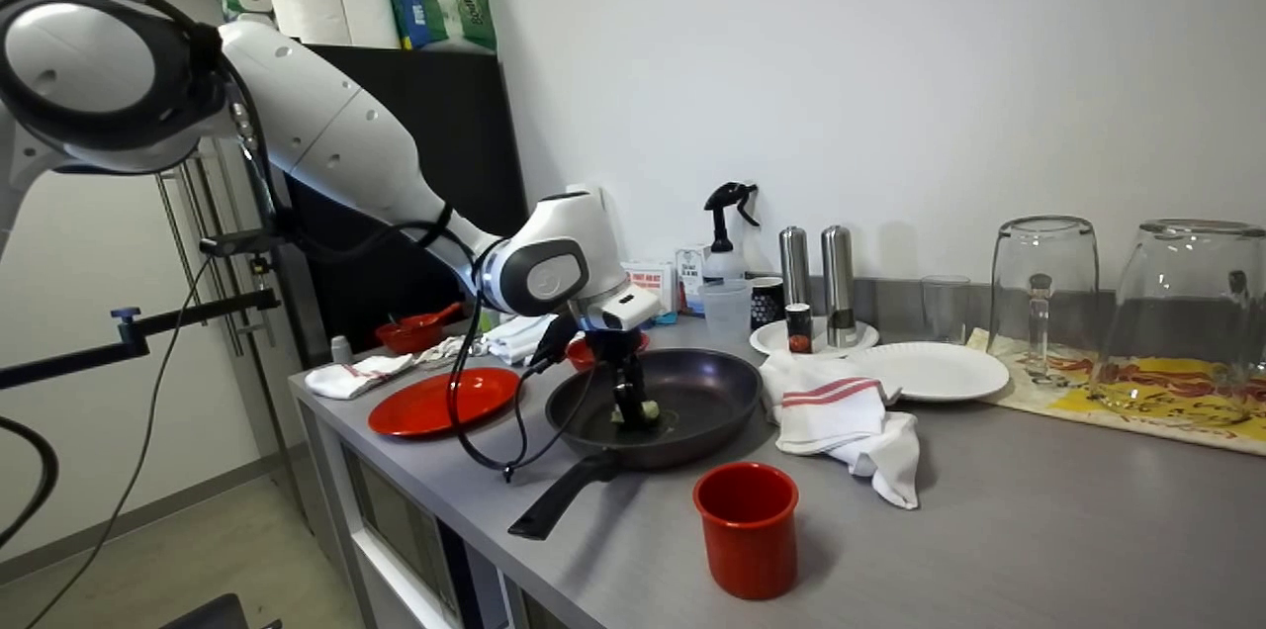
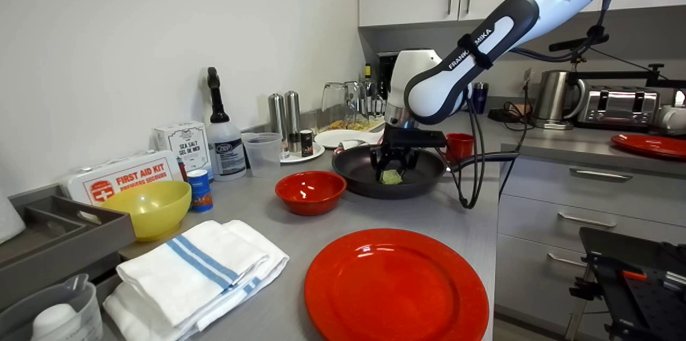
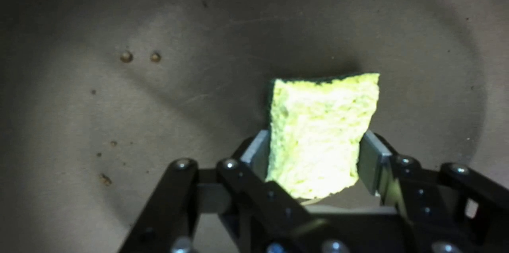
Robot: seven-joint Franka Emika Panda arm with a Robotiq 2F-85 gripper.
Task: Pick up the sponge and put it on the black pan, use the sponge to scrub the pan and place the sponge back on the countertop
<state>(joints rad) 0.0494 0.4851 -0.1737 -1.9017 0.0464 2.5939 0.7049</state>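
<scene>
Wrist view: inside the black pan point(image 3: 191, 98), the hand point(image 3: 315, 158) grips the sponge point(image 3: 323, 125), with small specks point(image 3: 126, 57) nearby.

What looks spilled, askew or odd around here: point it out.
In the wrist view, drop-like spots and brown flecks dot the black pan, so it looks dirty. Beside the pan, a red-striped towel lies rumpled, unlike the folded blue-striped towels.

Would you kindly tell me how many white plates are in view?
2: a smaller white plate under a steel mill, and a larger white plate beside it, nearer the glass jugs. Both lie on the countertop; others may be hidden.
</scene>
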